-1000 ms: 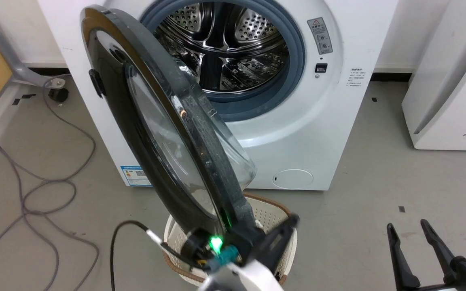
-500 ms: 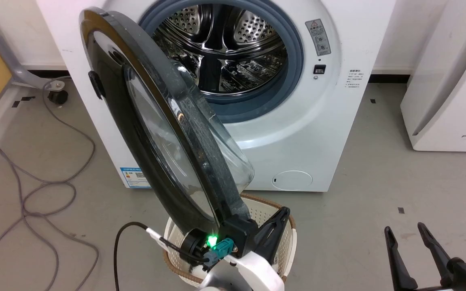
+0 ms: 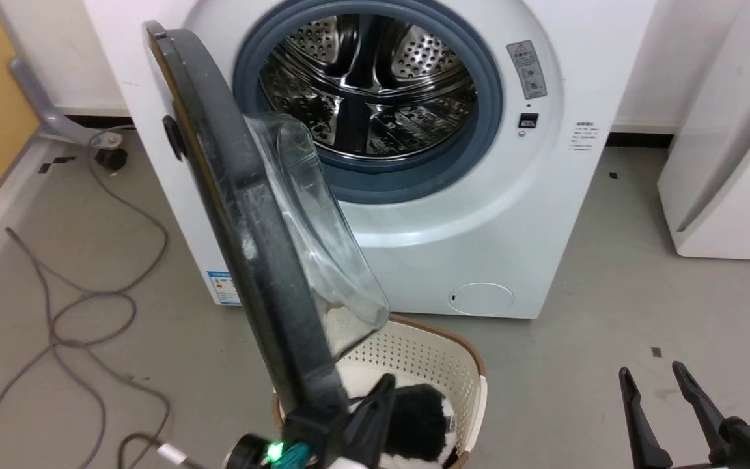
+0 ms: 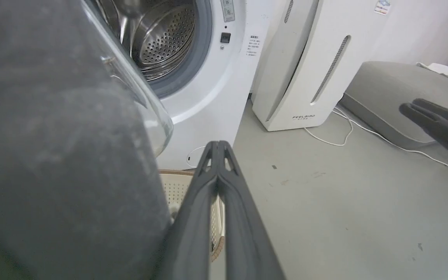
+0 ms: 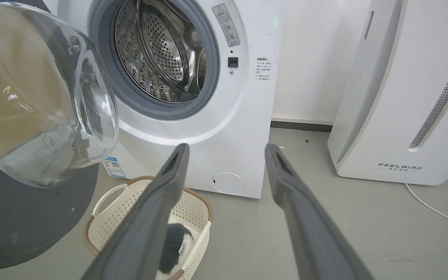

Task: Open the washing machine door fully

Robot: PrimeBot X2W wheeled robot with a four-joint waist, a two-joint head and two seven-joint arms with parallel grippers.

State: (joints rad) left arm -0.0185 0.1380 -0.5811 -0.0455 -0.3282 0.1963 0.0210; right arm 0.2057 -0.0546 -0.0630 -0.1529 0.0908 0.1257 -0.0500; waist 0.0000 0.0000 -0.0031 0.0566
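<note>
Hanging out from the washing machine [image 3: 512,215], the washing machine door [image 3: 245,215] stands part way open, edge on in the head view, so the shiny drum [image 3: 375,78] is in plain sight. The left gripper [image 4: 217,144] is squeezed shut with nothing between its fingers. The door's dull black inner face is right beside this gripper, on its left, but I cannot tell if they touch. The door's clear glass bowl [image 3: 310,228] bulges out ahead of this gripper and to its left. A cream basket [image 3: 414,355] sits on the floor under it, with a fluffy black and white thing [image 3: 414,417] inside. The right gripper [image 3: 651,370] is wide open and holds nothing. The door is well off to its left, and the drum is ahead of it.
</note>
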